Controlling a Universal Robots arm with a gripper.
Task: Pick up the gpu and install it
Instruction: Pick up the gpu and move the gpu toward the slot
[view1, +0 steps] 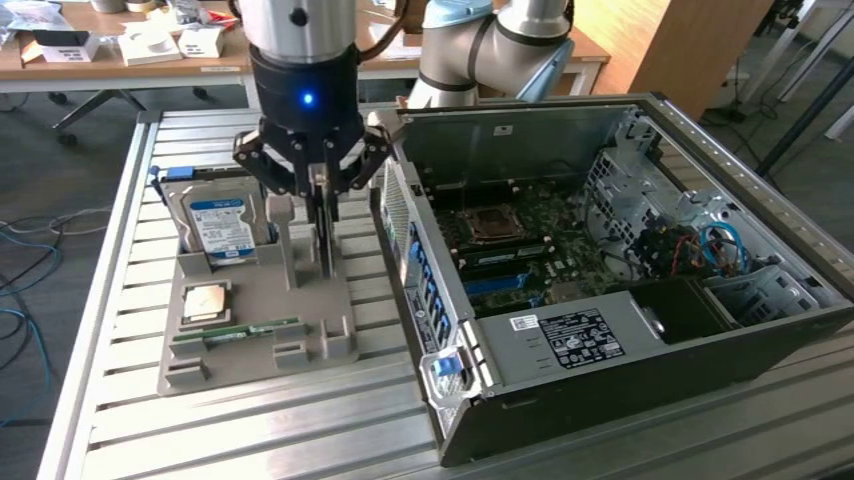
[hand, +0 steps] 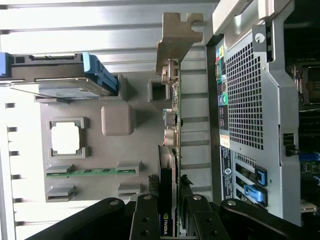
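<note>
The gpu (view1: 326, 245) stands on edge, a thin dark card hanging straight down from my gripper (view1: 320, 195) over the grey parts tray (view1: 320, 345). In the wrist view the gpu (hand: 172, 125) runs edge-on away from my gripper (hand: 170, 202), and its pale metal bracket (hand: 175, 42) is at the far end. Black fingers (hand: 147, 212) press on both faces of the card, so the gripper is shut on it. Its lower edge is down at the tray's slot, and I cannot tell whether it still rests there.
The open computer case (view1: 667, 330) lies on its side at the exterior view's right, with the motherboard (view1: 521, 240) exposed. Its rear panel (hand: 245, 95) is close beside the card. The tray also holds a blue-labelled hard drive (view1: 220, 225), a processor (view1: 207, 300) and a memory stick (view1: 240, 330).
</note>
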